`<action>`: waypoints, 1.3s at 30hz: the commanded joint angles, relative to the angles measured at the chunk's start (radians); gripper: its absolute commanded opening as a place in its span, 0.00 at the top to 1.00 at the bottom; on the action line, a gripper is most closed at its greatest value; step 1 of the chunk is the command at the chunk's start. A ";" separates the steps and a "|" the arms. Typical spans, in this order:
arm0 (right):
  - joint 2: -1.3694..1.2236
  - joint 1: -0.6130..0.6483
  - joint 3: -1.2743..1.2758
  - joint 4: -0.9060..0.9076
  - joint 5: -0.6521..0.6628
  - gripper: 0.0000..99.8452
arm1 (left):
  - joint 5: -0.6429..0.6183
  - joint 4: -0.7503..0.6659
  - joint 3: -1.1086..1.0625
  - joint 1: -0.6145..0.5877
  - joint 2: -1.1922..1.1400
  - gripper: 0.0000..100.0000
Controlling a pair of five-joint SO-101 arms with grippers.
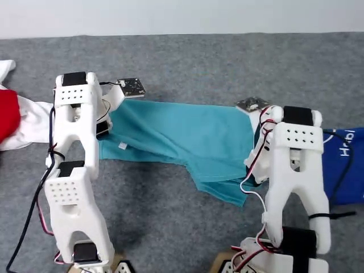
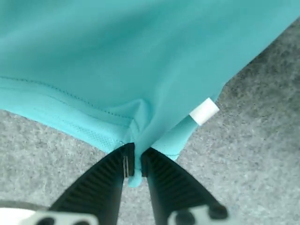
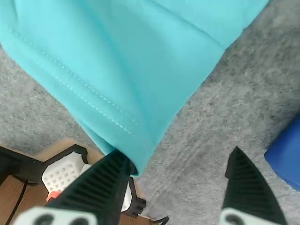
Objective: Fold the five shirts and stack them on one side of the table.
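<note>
Both arms are stretched forward from their bases at the near edge of the table, one at each end of the teal shirt [image 1: 182,136]. The left arm [image 1: 74,142] bends down over the shirt's left edge. Its gripper [image 2: 134,157] is pinched nearly closed on a small fold of the hem, and the fabric rises out from between the two black fingers [image 2: 105,180]. The right arm [image 1: 293,153] hangs over the shirt's right end. Its gripper [image 3: 180,154] stands wide apart: one finger [image 3: 101,180] sits at the bottom corner of the cloth, the other is well out over bare table, and nothing is clamped between them.

The teal shirt lies across the middle of the grey felt table [image 1: 199,62], spread in a long band between the two arms. It is mostly flat, with a loose flap trailing toward the near side by the right arm. A small white tag [image 2: 204,111] shows on it close to the left gripper, and a stitched hem runs along the edge near each gripper.

A blue shirt [image 1: 341,165] with white print lies at the right edge, just beyond the right arm. A red cloth [image 1: 8,114] and a white cloth [image 1: 31,122] lie together at the left edge.
</note>
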State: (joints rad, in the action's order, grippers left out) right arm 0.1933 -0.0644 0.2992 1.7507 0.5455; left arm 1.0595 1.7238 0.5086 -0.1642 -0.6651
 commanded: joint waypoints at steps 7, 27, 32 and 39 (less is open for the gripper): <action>0.045 0.016 0.008 0.041 -0.009 0.51 | 0.009 0.028 0.004 -0.002 0.072 1.00; -0.067 0.116 0.242 -0.047 0.051 0.51 | 0.009 0.023 -0.058 0.038 0.071 1.00; -0.170 0.007 0.132 -0.147 0.054 0.51 | 0.009 0.021 -0.059 0.037 0.077 1.00; -0.239 0.021 -0.173 -0.079 0.051 0.52 | 0.009 0.026 -0.056 0.037 0.083 1.00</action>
State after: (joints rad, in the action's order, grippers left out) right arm -0.0445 -0.0598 0.2746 1.6203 0.5915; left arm 1.0595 1.7238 0.4473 -0.1304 -0.6651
